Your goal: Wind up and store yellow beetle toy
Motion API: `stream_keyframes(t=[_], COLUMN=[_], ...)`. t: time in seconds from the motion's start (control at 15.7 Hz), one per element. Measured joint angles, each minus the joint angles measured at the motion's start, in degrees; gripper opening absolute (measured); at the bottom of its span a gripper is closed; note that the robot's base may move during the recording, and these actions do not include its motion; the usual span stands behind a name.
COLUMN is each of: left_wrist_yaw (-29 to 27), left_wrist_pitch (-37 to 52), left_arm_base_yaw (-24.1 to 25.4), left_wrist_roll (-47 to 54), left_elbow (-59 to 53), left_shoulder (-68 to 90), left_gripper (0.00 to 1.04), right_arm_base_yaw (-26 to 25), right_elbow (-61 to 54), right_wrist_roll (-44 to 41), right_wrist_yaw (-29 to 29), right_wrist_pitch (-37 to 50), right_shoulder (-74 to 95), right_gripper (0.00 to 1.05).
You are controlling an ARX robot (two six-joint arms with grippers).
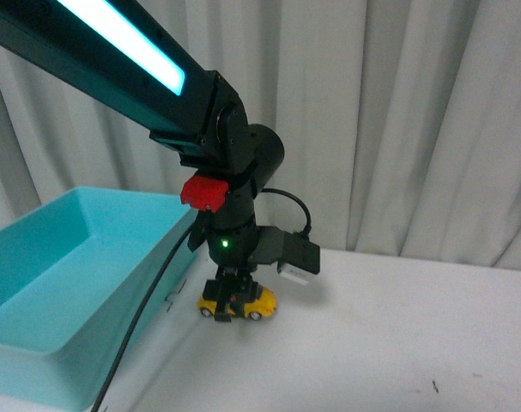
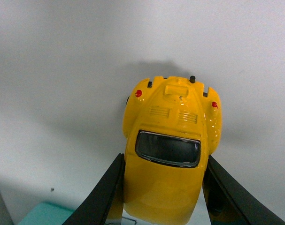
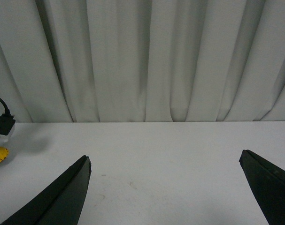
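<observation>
On the white table (image 1: 397, 330), just right of the teal bin (image 1: 123, 194), the yellow beetle toy (image 1: 239, 303) sits with its wheels on or very near the surface. The left gripper (image 1: 228, 300) comes down on it from above. In the left wrist view its two black fingers (image 2: 102, 199) press against either flank of the toy (image 2: 166, 159), clamped on the body. The toy's rear window and red tail lights face the camera. The right gripper (image 3: 165, 187) hangs well off to the side with its fingers (image 3: 62, 197) spread wide and nothing between them. A pale curtain (image 1: 397, 112) hangs behind.
</observation>
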Motion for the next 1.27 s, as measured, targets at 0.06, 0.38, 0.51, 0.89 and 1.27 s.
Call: stream_keyframes(t=[0.06, 0.38, 0.51, 0.89, 1.27], left_wrist_yaw=[2.7, 18.6, 19.2, 4.1, -3.6], left_wrist_pitch=[-0.9, 4.3, 12.6, 19.3, 23.3], left_arm_base_yaw=[-0.5, 3.2, 10.7, 26.1, 27.0], left_wrist_roll=[-1.3, -13.0, -22.6, -48.2, -56.3], left_elbow=[-0.7, -5.1, -6.0, -17.3, -21.5], left_shoulder=[-2.0, -22.1, -27.6, -27.9, -17.6], left_gripper=[0.41, 0.41, 0.41, 0.41, 0.41], right_arm_base_yaw=[0.0, 0.0, 0.0, 0.0, 0.0], right_elbow=[0.0, 0.0, 0.0, 0.0, 0.0], right_wrist_roll=[0.0, 0.0, 0.0, 0.0, 0.0], right_wrist_yaw=[0.0, 0.0, 0.0, 0.0, 0.0], right_wrist_pitch=[0.0, 0.0, 0.0, 0.0, 0.0], right_shoulder=[0.0, 0.0, 0.0, 0.0, 0.0], right_gripper=[0.98, 0.98, 0.98, 0.98, 0.98])
